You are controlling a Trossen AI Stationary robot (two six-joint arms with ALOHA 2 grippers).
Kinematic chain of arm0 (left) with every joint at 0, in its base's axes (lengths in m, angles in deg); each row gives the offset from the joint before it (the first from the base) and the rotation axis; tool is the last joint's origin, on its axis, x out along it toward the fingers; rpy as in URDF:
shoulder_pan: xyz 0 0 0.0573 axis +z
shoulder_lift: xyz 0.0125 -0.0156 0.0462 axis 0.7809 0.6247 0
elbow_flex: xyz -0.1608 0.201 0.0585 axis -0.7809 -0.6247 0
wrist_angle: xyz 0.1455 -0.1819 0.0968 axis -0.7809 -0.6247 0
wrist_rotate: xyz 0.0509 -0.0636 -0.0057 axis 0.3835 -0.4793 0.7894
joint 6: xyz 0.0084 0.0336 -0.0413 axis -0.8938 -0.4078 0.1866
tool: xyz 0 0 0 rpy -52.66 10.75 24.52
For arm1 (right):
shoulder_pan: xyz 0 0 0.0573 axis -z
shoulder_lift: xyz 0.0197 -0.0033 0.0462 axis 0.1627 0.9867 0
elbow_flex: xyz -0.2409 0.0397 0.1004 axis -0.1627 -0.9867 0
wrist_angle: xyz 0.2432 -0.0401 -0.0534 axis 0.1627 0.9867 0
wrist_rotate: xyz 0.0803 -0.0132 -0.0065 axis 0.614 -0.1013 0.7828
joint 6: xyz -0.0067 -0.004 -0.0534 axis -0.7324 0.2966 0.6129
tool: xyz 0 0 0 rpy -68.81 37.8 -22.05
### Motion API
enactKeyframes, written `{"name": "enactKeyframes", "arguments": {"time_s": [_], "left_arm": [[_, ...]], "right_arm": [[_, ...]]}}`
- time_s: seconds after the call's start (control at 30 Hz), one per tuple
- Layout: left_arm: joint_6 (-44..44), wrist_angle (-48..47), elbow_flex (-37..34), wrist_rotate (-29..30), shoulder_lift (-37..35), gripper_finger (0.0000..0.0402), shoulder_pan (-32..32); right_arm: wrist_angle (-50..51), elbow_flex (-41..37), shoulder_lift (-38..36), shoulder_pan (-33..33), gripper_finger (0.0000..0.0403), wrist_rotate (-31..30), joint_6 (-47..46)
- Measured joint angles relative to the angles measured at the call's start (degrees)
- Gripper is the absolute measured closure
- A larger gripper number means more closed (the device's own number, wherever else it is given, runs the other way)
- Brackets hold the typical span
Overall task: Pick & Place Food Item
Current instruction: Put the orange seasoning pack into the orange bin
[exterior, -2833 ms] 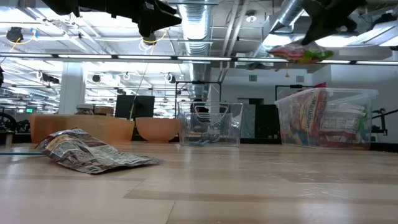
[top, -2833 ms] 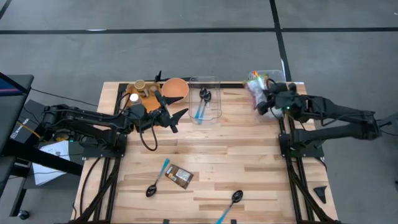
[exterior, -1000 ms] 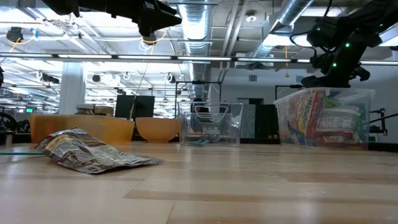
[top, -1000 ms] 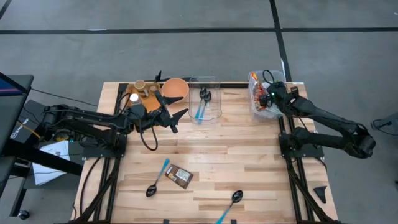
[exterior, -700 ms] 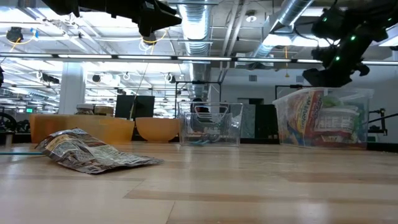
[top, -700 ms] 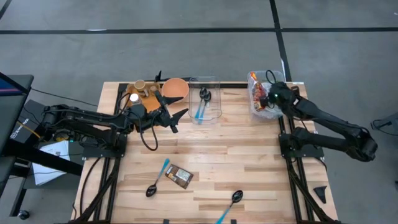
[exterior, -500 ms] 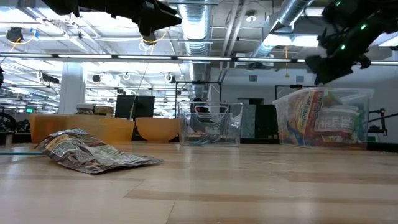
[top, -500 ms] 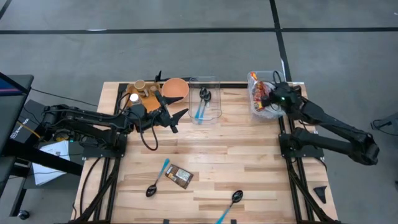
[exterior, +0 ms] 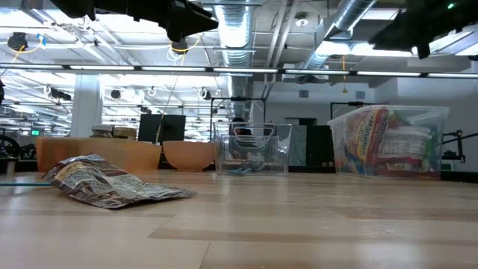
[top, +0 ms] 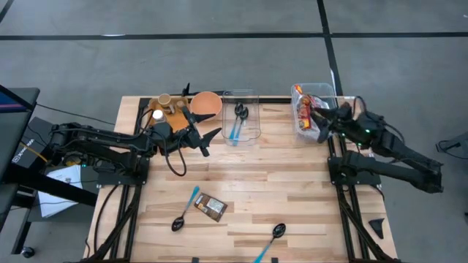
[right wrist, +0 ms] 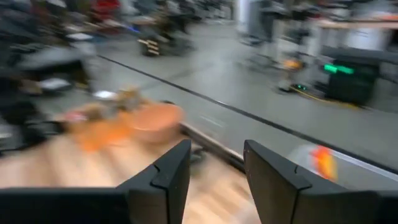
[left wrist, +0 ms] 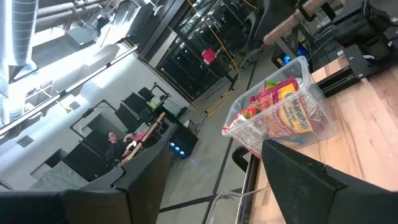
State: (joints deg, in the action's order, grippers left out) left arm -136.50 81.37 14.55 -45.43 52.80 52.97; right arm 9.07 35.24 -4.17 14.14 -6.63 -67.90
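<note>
A crumpled brown food packet (top: 210, 207) lies flat on the wooden table (top: 292, 183) near its front edge, and also shows in the low view (exterior: 112, 184). At the far right a clear bin (top: 298, 126) holds colourful snack packets (exterior: 388, 146). My right gripper (top: 319, 123) hangs above the bin's near right corner, pointing level toward the table's left; it is open with nothing between its fingers (right wrist: 214, 180). High over the table's far left, my left gripper (top: 208, 139) stands open and empty (left wrist: 217, 186).
A second clear bin (top: 240, 124) with spoons stands at the far middle, an orange bowl (top: 207, 104) and a wooden tray with cups (top: 165, 109) to its left. Two blue-handled spoons (top: 184, 212) (top: 270, 241) lie near the front edge.
My right gripper has stayed by the snack bin and opened, tipping from pointing slantwise down to nearly level. The snack packet it held is now in the bin.
</note>
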Motion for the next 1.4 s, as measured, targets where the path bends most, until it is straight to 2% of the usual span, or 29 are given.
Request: {"name": "enactKeyframes", "arguments": {"time_s": [0.13, 0.3, 0.67, 1.0, 1.1, 1.27, 1.4], "left_arm": [[0.0, 0.0, 0.0, 0.0, 0.0, 0.0152, 0.0], [0.0, 0.2, 0.0, 0.0, 0.0, 0.0152, 0.0], [0.0, 0.2, 0.0, 0.0, 0.0, 0.0152, 0.0], [2.1, -1.2, 0.0, 0.0, 0.0, 0.0152, -0.6], [2.4, -4.1, 0.0, -1.7, 0.0, 0.0152, -2.3], [0.8, -6.7, 0.2, -9.3, 0.0, 0.0152, -7.7], [-0.2, -6.6, 0.3, -10.3, 0.0, 0.0152, -13.3]], "right_arm": [[-0.8, 0.0, -2.9, -3.6, 0.0263, 6.3, 1.1], [-0.9, 0.0, -3.2, -7.8, 0.0264, 15.0, 6.1], [-2.1, 0.0, 0.8, -14.2, 0.0265, 15.2, 10.6], [-4.5, 0.0, 2.5, -14.5, 0.0268, 15.2, 10.6], [-4.5, 0.0, 2.4, -14.5, 0.0268, 15.2, 10.6], [-5.7, 0.0, 2.4, -14.5, 0.0268, 15.1, 13.0], [-8.9, 0.0, 2.4, -14.5, 0.0268, 15.1, 15.7]]}}
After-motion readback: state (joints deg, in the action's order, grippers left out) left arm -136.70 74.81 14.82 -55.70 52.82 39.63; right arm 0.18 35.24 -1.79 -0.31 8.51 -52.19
